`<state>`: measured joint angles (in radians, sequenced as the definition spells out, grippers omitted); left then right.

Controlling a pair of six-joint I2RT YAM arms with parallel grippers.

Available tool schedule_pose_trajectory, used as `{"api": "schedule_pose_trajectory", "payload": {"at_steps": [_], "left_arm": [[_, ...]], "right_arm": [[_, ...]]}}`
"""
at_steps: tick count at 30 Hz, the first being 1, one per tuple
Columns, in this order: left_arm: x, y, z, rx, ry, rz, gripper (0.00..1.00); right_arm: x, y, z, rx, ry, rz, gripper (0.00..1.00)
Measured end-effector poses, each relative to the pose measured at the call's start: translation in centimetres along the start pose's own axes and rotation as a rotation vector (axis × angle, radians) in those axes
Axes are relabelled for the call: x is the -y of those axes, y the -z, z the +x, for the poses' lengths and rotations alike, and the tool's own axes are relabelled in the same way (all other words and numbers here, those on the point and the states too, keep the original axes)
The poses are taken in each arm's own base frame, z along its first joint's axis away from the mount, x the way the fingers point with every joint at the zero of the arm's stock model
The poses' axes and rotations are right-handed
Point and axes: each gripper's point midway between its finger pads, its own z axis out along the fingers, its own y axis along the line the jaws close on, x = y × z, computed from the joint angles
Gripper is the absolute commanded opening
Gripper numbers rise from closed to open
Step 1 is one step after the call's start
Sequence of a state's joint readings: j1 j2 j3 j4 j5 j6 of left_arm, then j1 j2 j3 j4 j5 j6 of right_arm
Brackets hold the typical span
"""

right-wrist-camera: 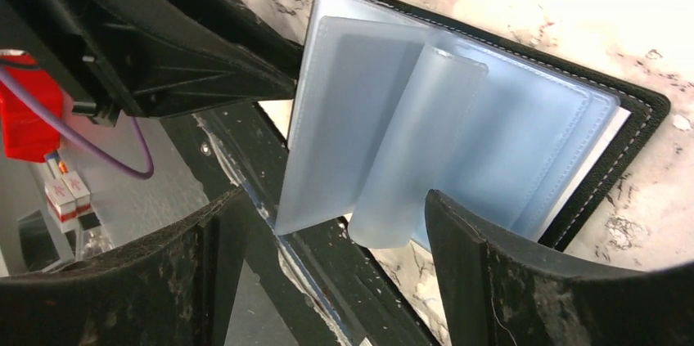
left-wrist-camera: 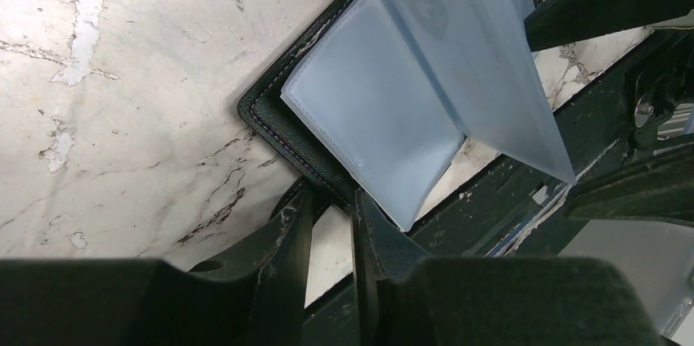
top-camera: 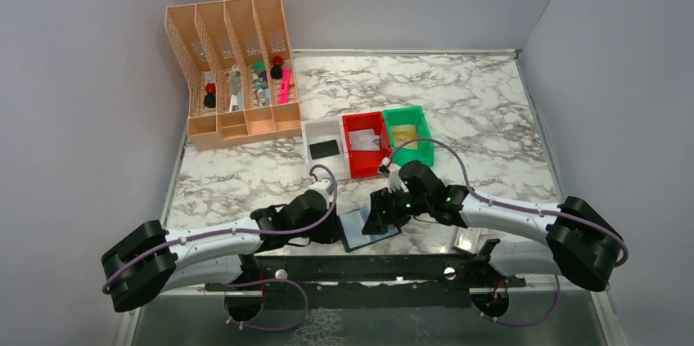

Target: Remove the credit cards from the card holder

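Black-edged card holder [top-camera: 358,230] lies open at the desk's [top-camera: 475,109] near edge, left jaws slightly open at its edge, right jaws apart astride its raised pockets [right-wrist-camera: 393,141].

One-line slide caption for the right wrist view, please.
Right gripper, jaws open, straddles the clear sleeves standing up from the open card holder.

The card holder [right-wrist-camera: 368,117] has glossy, frosted plastic pockets inside a matt, grained black cover with pale stitching. The table [top-camera: 475,92] looks like polished marble.
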<state>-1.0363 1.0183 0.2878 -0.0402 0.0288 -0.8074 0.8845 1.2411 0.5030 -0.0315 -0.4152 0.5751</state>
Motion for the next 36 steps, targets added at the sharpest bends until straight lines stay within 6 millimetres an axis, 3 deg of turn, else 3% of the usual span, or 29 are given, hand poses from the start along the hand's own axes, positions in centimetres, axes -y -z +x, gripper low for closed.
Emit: {"api": "schedule_pose_trajectory", "payload": {"at_steps": [12, 16, 19, 23, 28, 33, 36], "left_arm": [[0.0, 0.0, 0.0, 0.001, 0.0, 0.0, 0.28], [0.0, 0.1, 0.0, 0.003, 0.0, 0.001, 0.27], [0.1, 0.3, -0.3, 0.017, 0.0, 0.001, 0.27], [-0.1, 1.0, -0.8, 0.048, 0.0, -0.01, 0.29], [-0.3, 2.0, -1.5, 0.093, 0.007, -0.018, 0.33], [-0.3, 2.3, -1.9, 0.111, 0.011, -0.022, 0.36], [0.0, 2.3, -2.2, 0.11, 0.011, -0.025, 0.37]], "right_arm": [[-0.6, 0.1, -0.4, 0.018, 0.012, -0.031, 0.8], [-0.5, 0.1, -0.4, 0.021, 0.012, -0.026, 0.75], [0.5, -0.2, -0.3, 0.018, 0.001, 0.027, 0.69], [3.5, -0.1, 0.2, 0.006, -0.03, 0.187, 0.6], [5.6, 2.0, -1.3, 0.097, -0.047, 0.36, 0.64], [4.0, 4.0, -3.5, 0.223, -0.038, 0.331, 0.63], [2.4, 3.9, -3.9, 0.239, -0.017, 0.244, 0.62]]}}
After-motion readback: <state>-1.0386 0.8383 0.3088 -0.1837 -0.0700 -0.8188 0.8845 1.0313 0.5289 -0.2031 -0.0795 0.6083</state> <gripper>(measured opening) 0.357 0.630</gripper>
